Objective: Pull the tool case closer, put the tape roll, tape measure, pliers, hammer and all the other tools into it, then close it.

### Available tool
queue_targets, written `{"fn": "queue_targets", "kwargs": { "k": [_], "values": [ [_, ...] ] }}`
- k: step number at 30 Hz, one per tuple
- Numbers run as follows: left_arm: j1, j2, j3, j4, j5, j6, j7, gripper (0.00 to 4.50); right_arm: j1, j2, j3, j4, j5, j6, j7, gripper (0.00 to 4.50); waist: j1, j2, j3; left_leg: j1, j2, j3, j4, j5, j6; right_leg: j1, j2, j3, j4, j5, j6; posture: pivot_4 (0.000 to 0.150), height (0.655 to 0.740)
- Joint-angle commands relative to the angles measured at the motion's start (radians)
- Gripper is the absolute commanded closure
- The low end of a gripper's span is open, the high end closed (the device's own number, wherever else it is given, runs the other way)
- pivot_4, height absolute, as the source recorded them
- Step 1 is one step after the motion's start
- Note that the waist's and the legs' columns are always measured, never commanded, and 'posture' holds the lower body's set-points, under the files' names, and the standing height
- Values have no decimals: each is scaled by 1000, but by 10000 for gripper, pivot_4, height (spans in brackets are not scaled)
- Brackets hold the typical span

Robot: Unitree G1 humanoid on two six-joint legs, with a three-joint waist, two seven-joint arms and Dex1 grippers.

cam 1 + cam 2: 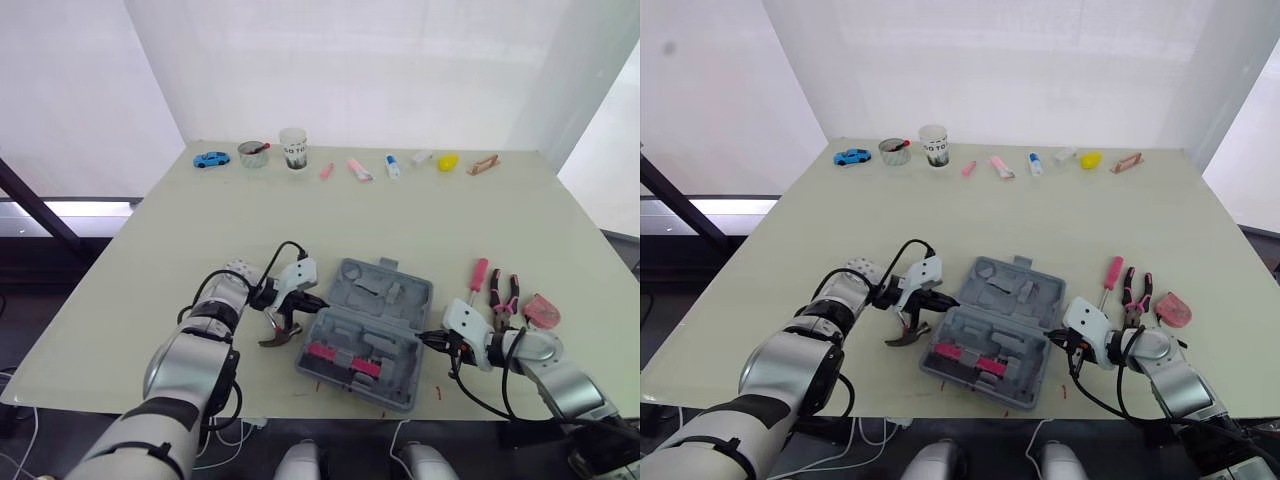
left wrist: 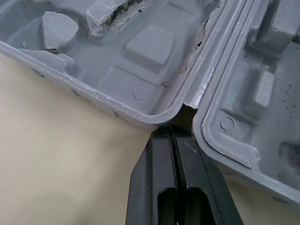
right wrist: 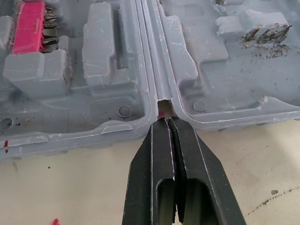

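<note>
Dark-headed hammer lies just left of the open grey tool case at the surface's near edge. Left jaws, pressed together and empty, sit at its hinge notch; right jaws likewise at the opposite end. Screwdriver and pliers lie beyond.

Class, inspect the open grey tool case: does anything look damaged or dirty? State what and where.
The grey plastic tool case holds dark gritty debris in a moulded recess, and its rim looks chipped and jagged beside the hinge.
</note>
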Motion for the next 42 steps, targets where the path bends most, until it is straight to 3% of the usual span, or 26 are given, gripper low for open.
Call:
{"fn": "queue_targets", "kwargs": {
  "k": [1,9,27,34,42],
  "values": [
    [-10,-14,-1,13,6,2,8,45000,-11,14,-12,1,21,0,1,44589,0,0,0,0,0,0,0,0,0,0,0,0,0,0,0,1500,7400],
    [-6,-14,1,12,2,1,4,45000,-36,38,-6,67,16,-31,14,44589,0,0,0,0,0,0,0,0,0,0,0,0,0,0,0,1500,7400],
    [85,-22,-15,-98,-35,-7,-153,45000,-21,45,-9,51,45,-36,73,44589,-4,0,0,0,0,0,0,0,0,0,0,0,0,0,0,1500,7400],
    [204,3,-56,-312,-62,100,-235,45000,15,1,-28,17,62,-37,97,44589,-4,1,0,0,0,0,0,0,0,0,0,1,-1,0,0,1500,7400],
    [348,41,-104,-651,-85,330,-236,45000,67,-23,-46,-19,77,-32,95,44589,-4,1,-1,0,0,0,0,0,0,0,0,1,0,0,0,1500,7400]
  ]
}}
